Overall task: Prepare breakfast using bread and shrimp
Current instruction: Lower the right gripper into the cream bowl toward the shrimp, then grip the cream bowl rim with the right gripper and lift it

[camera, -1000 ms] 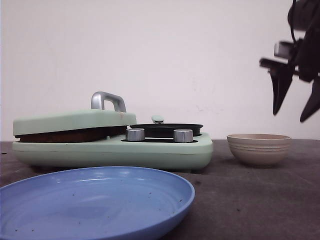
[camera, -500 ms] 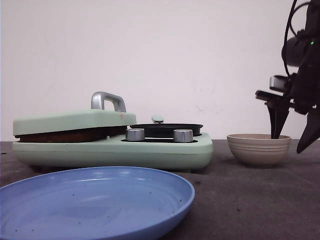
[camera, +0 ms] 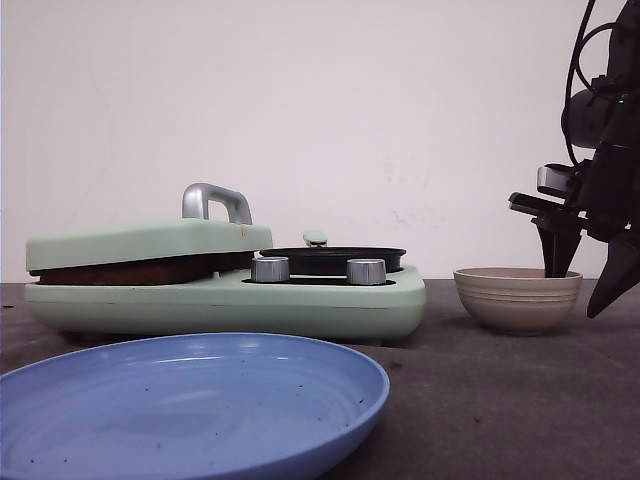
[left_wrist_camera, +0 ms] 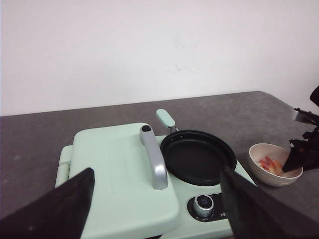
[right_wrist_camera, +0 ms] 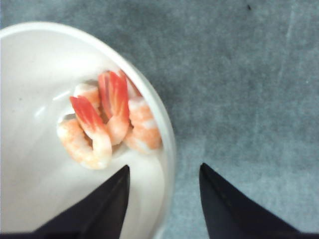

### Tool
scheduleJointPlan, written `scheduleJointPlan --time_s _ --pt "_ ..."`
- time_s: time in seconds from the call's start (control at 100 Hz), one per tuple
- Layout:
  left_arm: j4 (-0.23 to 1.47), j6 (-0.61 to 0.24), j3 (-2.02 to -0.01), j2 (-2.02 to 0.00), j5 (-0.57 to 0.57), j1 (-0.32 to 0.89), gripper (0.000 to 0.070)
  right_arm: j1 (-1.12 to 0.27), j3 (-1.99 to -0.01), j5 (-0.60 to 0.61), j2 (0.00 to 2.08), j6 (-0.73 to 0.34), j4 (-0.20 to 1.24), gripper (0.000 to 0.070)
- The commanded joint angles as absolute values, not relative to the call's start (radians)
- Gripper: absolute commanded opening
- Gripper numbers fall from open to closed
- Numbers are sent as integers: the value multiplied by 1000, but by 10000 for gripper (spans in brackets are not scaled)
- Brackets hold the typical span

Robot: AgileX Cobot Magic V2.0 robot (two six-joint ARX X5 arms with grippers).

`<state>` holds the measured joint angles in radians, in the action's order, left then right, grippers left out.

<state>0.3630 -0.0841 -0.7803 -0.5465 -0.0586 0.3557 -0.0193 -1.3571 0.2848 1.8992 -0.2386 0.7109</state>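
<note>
Blue plate [camera: 190,405] at front left, bare apart from specks. Green grill unit [camera: 225,285] behind it at 11 o'clock, hinged lid [left_wrist_camera: 119,174] down; dark band visible under lid edge, contents not identifiable, bread not confirmed in any view. Black pan [left_wrist_camera: 198,157] on unit's right half, bare. Left gripper [left_wrist_camera: 154,211] hovering above unit, jaws spread wide, holding nothing. Beige bowl [camera: 518,299] on dark surface [camera: 500,400] at 3 o'clock of unit, holding the shrimp [right_wrist_camera: 107,124], a small heap near its rim. Right gripper [camera: 580,275] lower than a second ago, now straddling bowl rim: jaws spread, one inside, one outside, nothing gripped. Judged: bowl pickup by rim imminent, though straddled rim risks tipping bowl. Right arm cut off by front view's edge.
</note>
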Motion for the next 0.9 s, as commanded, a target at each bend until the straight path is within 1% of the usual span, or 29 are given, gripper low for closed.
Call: scheduleJointPlan --time_s 0.0,0.05,0.13,0.17,0.22,0.63,0.89 --pt "351 -67 -784 -551 -59 358 432 -24 -1376 286 1935 -228 706 219" --pt "351 -67 -784 -551 -59 358 432 -24 -1376 284 1938 -228 710 179" --pt "351 -67 -784 -551 -59 358 432 -27 -1376 283 1943 -230 710 143" --pt "351 -67 -784 -551 -59 358 432 -30 -1376 281 1943 -230 709 90" --pt "351 -67 -784 -551 -59 358 432 -31 -1376 280 1943 -230 705 0" --pt "352 -67 -784 -551 -59 358 432 -31 -1377 298 1938 -227 699 0" --pt "352 -67 -784 -553 -59 358 432 -30 -1390 318 1850 -223 672 0"
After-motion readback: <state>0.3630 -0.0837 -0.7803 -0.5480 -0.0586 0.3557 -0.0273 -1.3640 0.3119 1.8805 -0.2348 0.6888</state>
